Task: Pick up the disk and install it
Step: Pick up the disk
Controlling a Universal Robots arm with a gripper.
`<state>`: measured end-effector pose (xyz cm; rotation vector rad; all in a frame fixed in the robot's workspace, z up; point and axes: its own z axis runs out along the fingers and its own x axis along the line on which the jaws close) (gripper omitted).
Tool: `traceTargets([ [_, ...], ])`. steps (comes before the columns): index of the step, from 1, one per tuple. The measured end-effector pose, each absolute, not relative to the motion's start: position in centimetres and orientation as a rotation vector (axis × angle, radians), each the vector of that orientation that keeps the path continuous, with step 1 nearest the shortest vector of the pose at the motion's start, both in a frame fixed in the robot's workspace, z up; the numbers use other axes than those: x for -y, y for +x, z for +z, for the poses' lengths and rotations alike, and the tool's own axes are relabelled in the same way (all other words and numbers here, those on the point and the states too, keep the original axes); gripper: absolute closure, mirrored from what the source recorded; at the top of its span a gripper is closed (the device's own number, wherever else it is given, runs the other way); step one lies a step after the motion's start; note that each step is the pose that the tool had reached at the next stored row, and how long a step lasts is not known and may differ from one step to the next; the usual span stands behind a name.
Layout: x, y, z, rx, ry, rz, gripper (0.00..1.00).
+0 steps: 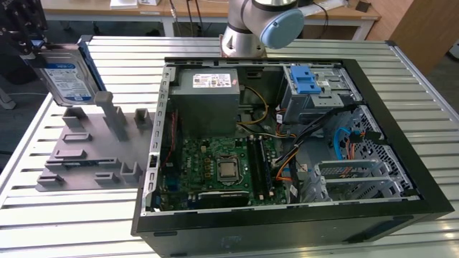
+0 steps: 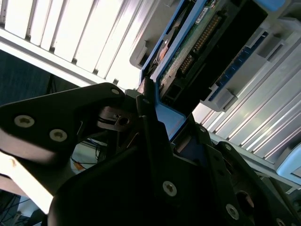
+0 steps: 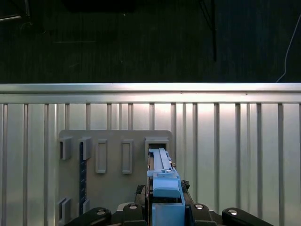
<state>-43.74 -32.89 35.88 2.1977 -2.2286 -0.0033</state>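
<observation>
The gripper (image 1: 36, 48) is clamped on the upper end of the disk (image 1: 68, 75), which hangs near upright just over the grey rack (image 1: 79, 164), well apart from the blue-latched cage (image 1: 313, 88) toward the exterior view's right.

A slatted aluminium table (image 1: 136, 48) carries a grey holder plate (image 1: 79, 164) at left and an open computer case (image 1: 287, 228) centre-right.

Silver arm (image 1: 239, 33), pale blue joint cap (image 1: 282, 27), black end effector (image 2: 164, 117) with silver screws (image 2: 170, 188).
</observation>
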Motion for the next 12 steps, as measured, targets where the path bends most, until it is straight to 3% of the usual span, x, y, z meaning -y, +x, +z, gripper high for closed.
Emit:
traceTargets([
  [12, 32.89, -43.74, 36.76, 2.229, 2.198, -0.003, 0.64],
])
